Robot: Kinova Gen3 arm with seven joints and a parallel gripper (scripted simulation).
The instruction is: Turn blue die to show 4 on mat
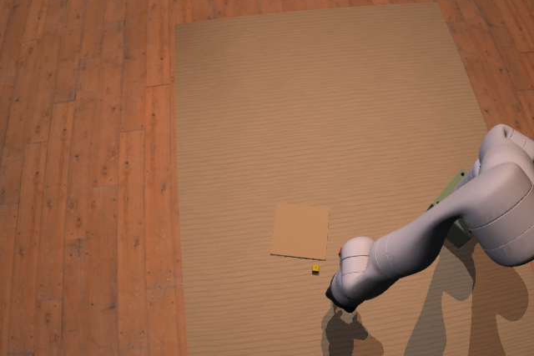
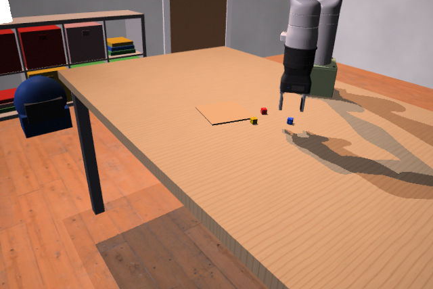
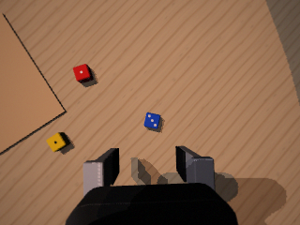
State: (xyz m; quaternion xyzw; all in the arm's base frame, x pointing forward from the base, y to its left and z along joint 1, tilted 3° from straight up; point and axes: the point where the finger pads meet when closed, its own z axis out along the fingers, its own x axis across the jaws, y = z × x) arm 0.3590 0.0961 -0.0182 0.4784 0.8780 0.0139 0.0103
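The blue die point(image 2: 289, 120) point(image 3: 152, 121) lies on the bare table, right of the mat, with three white pips on top. The arm hides it in the top view. My gripper point(image 2: 291, 109) point(image 3: 147, 159) is open and empty. It hangs a little above the table, close to the blue die but apart from it. The tan square mat point(image 1: 300, 231) point(image 2: 222, 111) point(image 3: 19, 94) lies flat. The red die point(image 2: 264, 111) point(image 3: 82, 72) and the yellow die point(image 1: 315, 268) point(image 2: 254, 120) point(image 3: 56, 142) each show one pip. Both lie on the table just off the mat's edge.
The arm's green base point(image 2: 323, 76) point(image 1: 452, 188) stands at the table's far right side. The arm reaches over the table right of the dice. A blue chair point(image 2: 42, 107) and a shelf point(image 2: 70, 40) stand on the floor beyond the table's left edge.
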